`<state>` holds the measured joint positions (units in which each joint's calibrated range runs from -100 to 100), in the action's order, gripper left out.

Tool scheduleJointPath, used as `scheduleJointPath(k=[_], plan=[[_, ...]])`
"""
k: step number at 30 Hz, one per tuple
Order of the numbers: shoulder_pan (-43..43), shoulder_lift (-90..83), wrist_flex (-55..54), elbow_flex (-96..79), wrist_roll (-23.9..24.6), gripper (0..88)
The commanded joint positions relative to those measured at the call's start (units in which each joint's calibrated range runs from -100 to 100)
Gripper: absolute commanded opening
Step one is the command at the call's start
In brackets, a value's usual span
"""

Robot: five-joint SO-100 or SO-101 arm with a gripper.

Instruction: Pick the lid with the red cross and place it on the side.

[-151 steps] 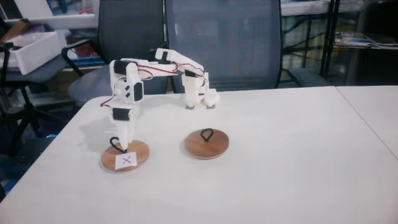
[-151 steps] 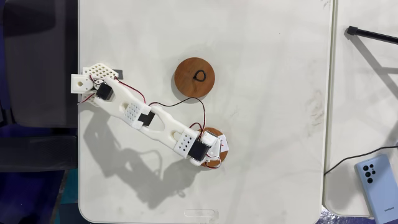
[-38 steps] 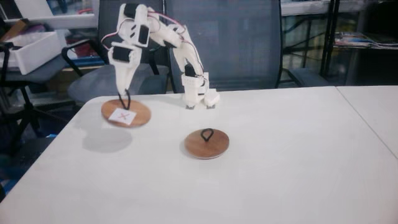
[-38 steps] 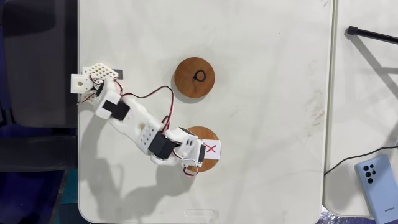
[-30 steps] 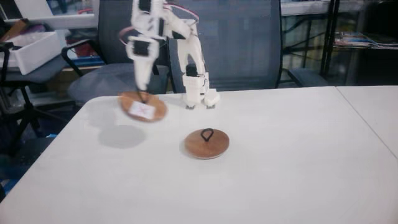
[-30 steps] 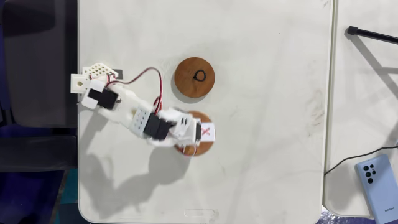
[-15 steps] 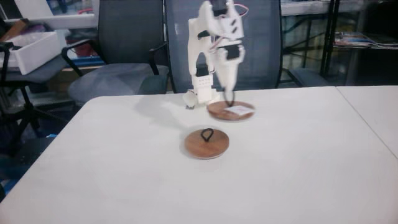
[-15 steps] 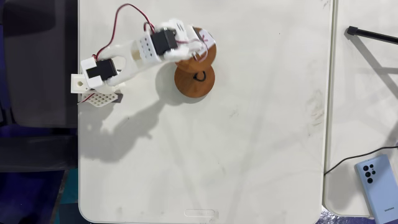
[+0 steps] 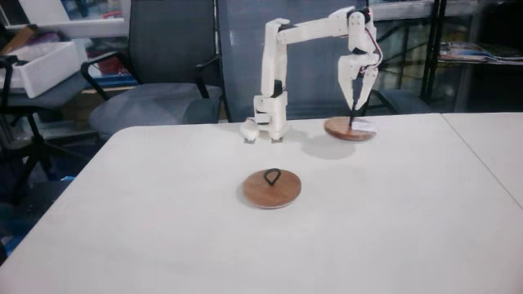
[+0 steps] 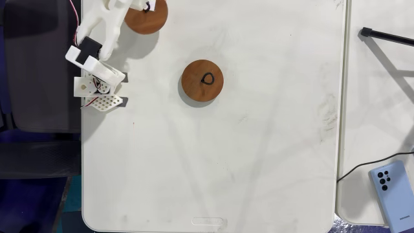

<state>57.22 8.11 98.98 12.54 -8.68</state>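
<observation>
Side-on fixed view: the white arm (image 9: 278, 65) stands at the rear of the white bench (image 9: 245, 237), its upper link reaching out to the right and the gripper (image 9: 355, 114) pointing straight down. The gripper is closed on the black loop handle of the crossed lid (image 9: 350, 129). The lid hangs slightly tilted, close above the bench near its rear edge, to the right of the arm's base; whether it touches the surface cannot be told. A white patch shows on its right part; the red mark is too small to read here.

Top-down fixed view: the same lid (image 10: 147, 19) sits at the upper edge of the picture, partly cut off, with the black loop showing. The arm (image 10: 97, 39) runs up from its base (image 10: 97, 90) at the bench's left edge.

The plain lid (image 9: 272, 189) lies flat near the bench's middle, well apart from the crossed lid; its black loop is visible in both fixed views (image 10: 202, 80).

A blue phone (image 10: 391, 194) lies on the neighbouring bench at the lower right of the top-down view. 2 dark chairs (image 9: 163, 49) stand behind the bench.
</observation>
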Motion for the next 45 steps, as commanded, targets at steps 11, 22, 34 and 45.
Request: scheduleJointPath(k=[11, 22, 34, 45], plan=[[1.5, -1.5, 0.2, -0.7, -0.2, 0.2], [0.8, 14.2, 0.0, 13.5, -0.2, 0.2], [-6.2, 24.4, 0.8, 30.8, -1.6, 0.1], [-19.9, 24.1, 0.8, 31.0, -4.3, 0.1]])
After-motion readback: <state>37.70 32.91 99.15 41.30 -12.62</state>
